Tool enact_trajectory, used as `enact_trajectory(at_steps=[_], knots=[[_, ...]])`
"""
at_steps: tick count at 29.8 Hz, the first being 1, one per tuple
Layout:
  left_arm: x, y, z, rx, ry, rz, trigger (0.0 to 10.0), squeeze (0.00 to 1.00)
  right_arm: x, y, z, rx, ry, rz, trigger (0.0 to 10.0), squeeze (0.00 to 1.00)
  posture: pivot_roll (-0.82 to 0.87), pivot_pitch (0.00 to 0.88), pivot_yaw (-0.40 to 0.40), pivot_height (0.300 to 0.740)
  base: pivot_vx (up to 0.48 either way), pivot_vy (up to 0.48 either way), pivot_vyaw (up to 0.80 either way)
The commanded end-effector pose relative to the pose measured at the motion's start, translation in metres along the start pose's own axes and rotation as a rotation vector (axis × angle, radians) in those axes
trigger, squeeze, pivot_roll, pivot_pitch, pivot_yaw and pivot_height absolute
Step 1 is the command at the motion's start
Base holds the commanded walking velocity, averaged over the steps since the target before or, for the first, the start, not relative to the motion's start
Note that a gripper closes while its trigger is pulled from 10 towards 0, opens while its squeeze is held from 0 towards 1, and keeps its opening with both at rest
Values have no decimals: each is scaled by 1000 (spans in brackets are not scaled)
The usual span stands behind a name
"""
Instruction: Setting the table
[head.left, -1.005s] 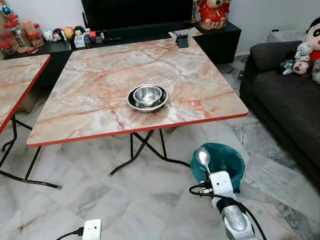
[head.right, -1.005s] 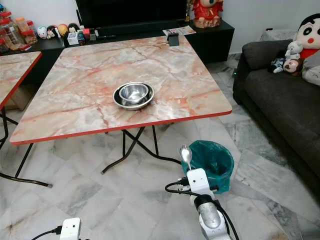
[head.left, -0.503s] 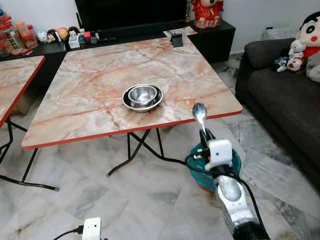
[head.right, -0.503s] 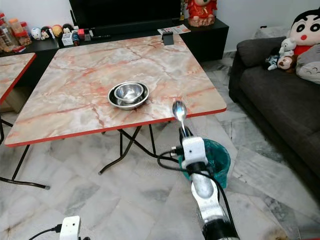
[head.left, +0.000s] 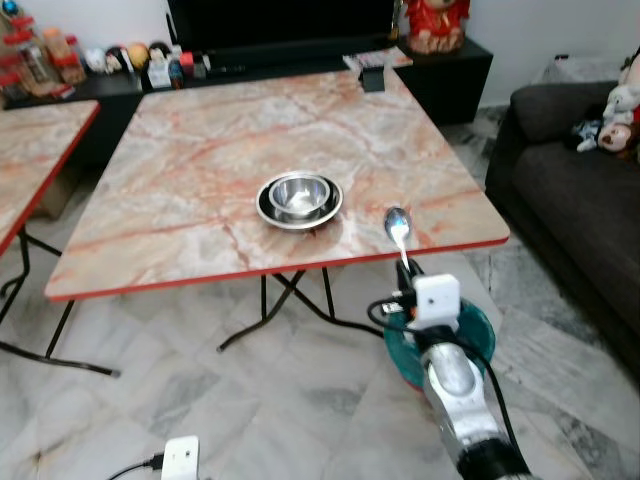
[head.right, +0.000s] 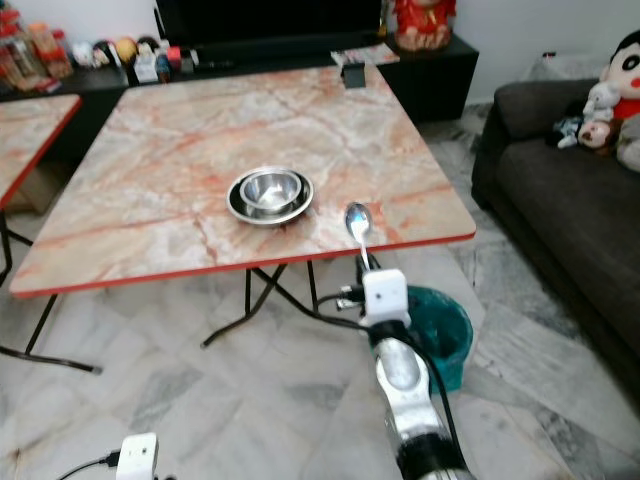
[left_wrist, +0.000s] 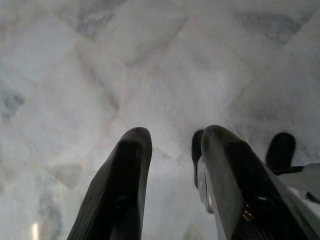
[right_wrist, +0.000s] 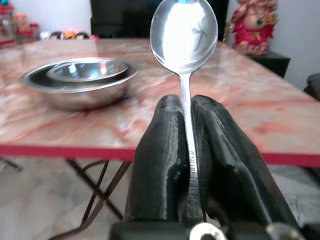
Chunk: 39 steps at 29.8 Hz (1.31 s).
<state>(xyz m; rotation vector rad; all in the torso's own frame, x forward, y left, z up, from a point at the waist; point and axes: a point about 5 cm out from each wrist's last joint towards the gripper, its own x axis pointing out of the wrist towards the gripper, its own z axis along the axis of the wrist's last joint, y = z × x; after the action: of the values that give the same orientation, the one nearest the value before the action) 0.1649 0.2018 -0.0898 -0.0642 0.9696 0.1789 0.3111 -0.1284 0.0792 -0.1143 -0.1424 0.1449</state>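
A marble-patterned table (head.left: 200, 170) with a red edge holds two nested steel bowls (head.left: 300, 198) near its front middle. My right gripper (head.left: 405, 272) is shut on the handle of a steel spoon (head.left: 398, 228), held upright with its bowl end up, just in front of the table's front right edge and right of the steel bowls (right_wrist: 80, 80). The spoon (right_wrist: 184, 35) stands between the black fingers (right_wrist: 160, 150) in the right wrist view. My left gripper (left_wrist: 172, 150) hangs open over the marble floor.
A teal bin (head.left: 478, 325) stands on the floor behind my right arm. A dark sofa (head.left: 580, 200) with plush toys is at the right. A second table (head.left: 30, 160) is at the left. The white camera on my left gripper is above the floor. A small black holder (head.left: 373, 78) sits at the table's far edge.
My right arm has raised the spoon from low near the bin up to the table's front right edge. The camera has shifted slightly.
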Motion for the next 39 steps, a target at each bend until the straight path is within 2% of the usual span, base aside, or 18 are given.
enact_trajectory(at_steps=[1,39], knots=[[0,0,2,0,-4,7,10000,0,1,-5,2,0,-2,-13,10000,0,-41,34,66,740,292,0,0],[1,-2,5,0,-9,0,10000,0,5,-6,5,-9,1,-14,10000,0,-41,30,65,740,293,0,0]])
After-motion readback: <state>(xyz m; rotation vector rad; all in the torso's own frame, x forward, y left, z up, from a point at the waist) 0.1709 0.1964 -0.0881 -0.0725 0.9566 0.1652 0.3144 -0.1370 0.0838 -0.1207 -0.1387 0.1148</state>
